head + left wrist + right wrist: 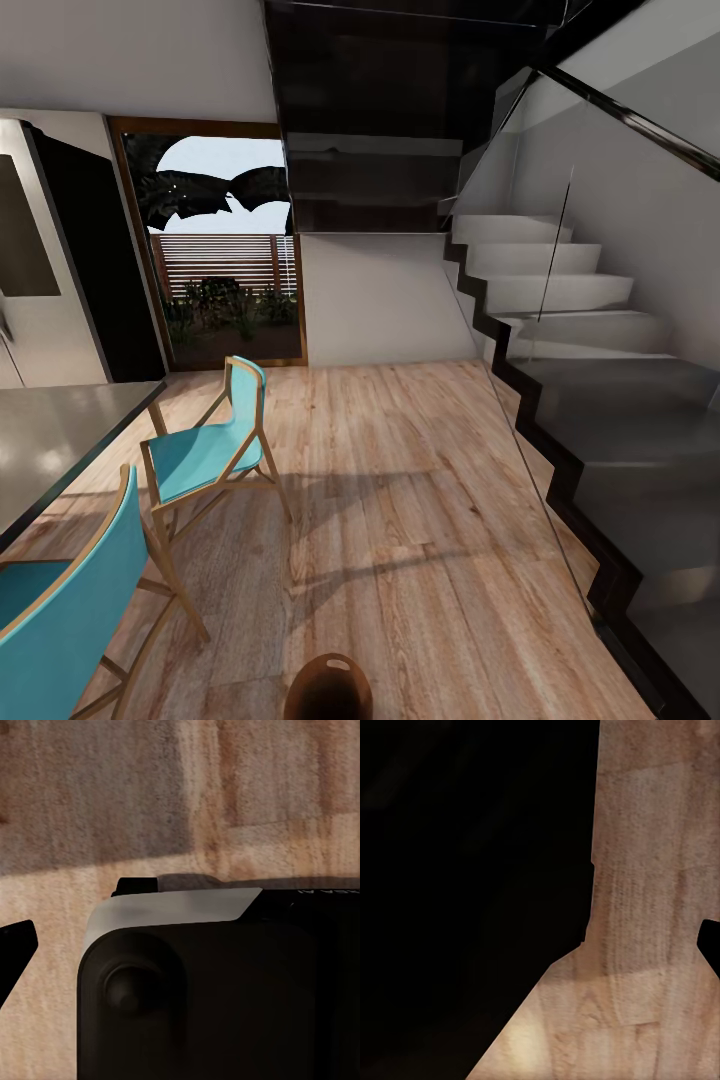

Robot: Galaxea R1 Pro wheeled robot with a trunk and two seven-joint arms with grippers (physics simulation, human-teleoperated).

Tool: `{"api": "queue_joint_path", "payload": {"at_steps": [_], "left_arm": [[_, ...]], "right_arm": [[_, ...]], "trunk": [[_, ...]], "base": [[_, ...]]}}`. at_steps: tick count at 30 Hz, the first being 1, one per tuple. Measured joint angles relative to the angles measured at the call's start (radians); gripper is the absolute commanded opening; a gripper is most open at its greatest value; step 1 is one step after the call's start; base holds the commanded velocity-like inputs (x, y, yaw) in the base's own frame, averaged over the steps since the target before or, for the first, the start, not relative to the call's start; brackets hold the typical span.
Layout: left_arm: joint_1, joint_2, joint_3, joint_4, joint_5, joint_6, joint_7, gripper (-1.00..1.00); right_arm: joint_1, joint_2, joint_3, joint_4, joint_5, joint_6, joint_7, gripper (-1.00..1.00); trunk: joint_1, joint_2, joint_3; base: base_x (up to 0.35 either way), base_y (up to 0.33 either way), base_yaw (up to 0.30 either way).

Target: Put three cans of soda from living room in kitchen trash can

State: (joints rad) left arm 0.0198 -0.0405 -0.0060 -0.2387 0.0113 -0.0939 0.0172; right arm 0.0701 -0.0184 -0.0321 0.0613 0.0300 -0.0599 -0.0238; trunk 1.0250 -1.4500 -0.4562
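Note:
The tash can (328, 688), a round brown bin with a slot handle near its rim, stands on the wood floor at the bottom edge of the head view, close in front of me. The cans of soda are out of view. In the left wrist view one black fingertip (16, 945) pokes in beside a dark rounded part of my own body, over the floor. The right wrist view has a small black fingertip (711, 945) at the frame's edge, a large dark mass beside it and floor planks between. Nothing shows between the fingers, and how far they are spread cannot be made out.
The kitchen's steel fridge (40, 260) stands at the far left. A grey table (50, 440) with two turquoise chairs (210, 450) fills the left foreground. A glass-railed staircase (590, 400) runs up the right. A wood-framed glass door (230, 260) lies ahead, with open wood floor (400, 500) between.

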Motion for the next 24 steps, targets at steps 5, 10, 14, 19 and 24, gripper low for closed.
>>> {"api": "queue_joint_path", "payload": {"at_steps": [5, 10, 14, 19, 24], "left_arm": [[0.000, 0.000, 0.000, 0.000, 0.000, 0.000, 0.000, 1.00], [0.000, 0.000, 0.000, 0.000, 0.000, 0.000, 0.000, 1.00], [0.000, 0.000, 0.000, 0.000, 0.000, 0.000, 0.000, 1.00], [0.000, 0.000, 0.000, 0.000, 0.000, 0.000, 0.000, 1.00], [0.000, 0.000, 0.000, 0.000, 0.000, 0.000, 0.000, 1.00]], "right_arm": [[0.000, 0.000, 0.000, 0.000, 0.000, 0.000, 0.000, 1.00], [0.000, 0.000, 0.000, 0.000, 0.000, 0.000, 0.000, 1.00], [0.000, 0.000, 0.000, 0.000, 0.000, 0.000, 0.000, 1.00], [0.000, 0.000, 0.000, 0.000, 0.000, 0.000, 0.000, 1.00], [0.000, 0.000, 0.000, 0.000, 0.000, 0.000, 0.000, 1.00]], "trunk": [[0.000, 0.000, 0.000], [0.000, 0.000, 0.000], [0.000, 0.000, 0.000], [0.000, 0.000, 0.000], [0.000, 0.000, 0.000]], "base": [[0.000, 0.000, 0.000], [0.000, 0.000, 0.000], [0.000, 0.000, 0.000], [0.000, 0.000, 0.000], [0.000, 0.000, 0.000]]}}
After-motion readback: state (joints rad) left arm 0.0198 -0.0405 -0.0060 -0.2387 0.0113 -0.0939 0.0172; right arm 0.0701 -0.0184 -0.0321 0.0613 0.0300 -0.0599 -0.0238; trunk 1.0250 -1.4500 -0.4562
